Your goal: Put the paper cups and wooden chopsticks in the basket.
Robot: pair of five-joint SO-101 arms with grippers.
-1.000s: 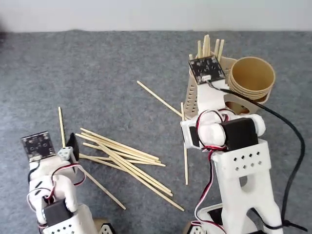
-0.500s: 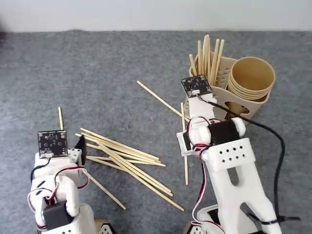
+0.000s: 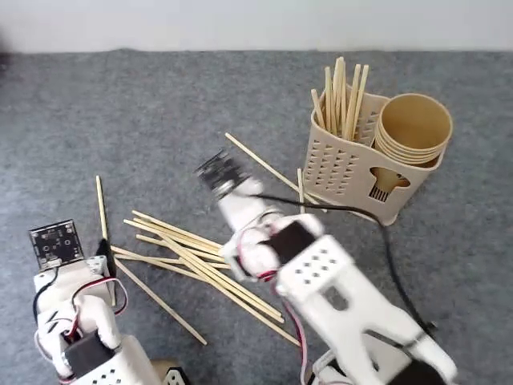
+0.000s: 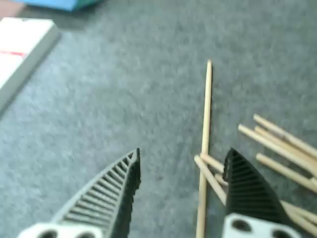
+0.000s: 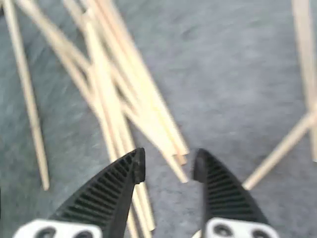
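- High view: a tan slotted basket (image 3: pixel 345 172) stands on the grey mat (image 3: pixel 144 112), toward the far right side.
- A nested stack of paper cups (image 3: pixel 414 128) sits upright in the basket's right compartment.
- Upright chopsticks (image 3: pixel 343 92) fill the left compartment, their ends rising above the rim.
- Loose chopsticks (image 3: pixel 196 257) lie in a fanned pile on the mat, well apart from the basket, between the two arms.
- Two strays (image 3: pixel 264 164) lie near the basket's left wall.
- The right arm (image 3: pixel 313 269) stretches from the near edge across the pile's right end, and its tip is blurred in this view.
- In the right wrist view the right gripper (image 5: pixel 169 158) is parted and grasps nothing. Its two dark ribbed fingers hang over the ends of the loose chopsticks (image 5: pixel 114 84), and the tip of one stick probably lies in the gap between them.
- The left arm (image 3: pixel 72 297) sits at the near left corner, just beside the pile's left end.
- In the left wrist view the left gripper (image 4: pixel 184 153) is spread wide and empty. A single chopstick (image 4: pixel 205 114) lies on the mat between its fingers, close to one of them and crossing the ends of the pile (image 4: pixel 277 144).
- That single chopstick (image 3: pixel 101 204) points away from the arm.
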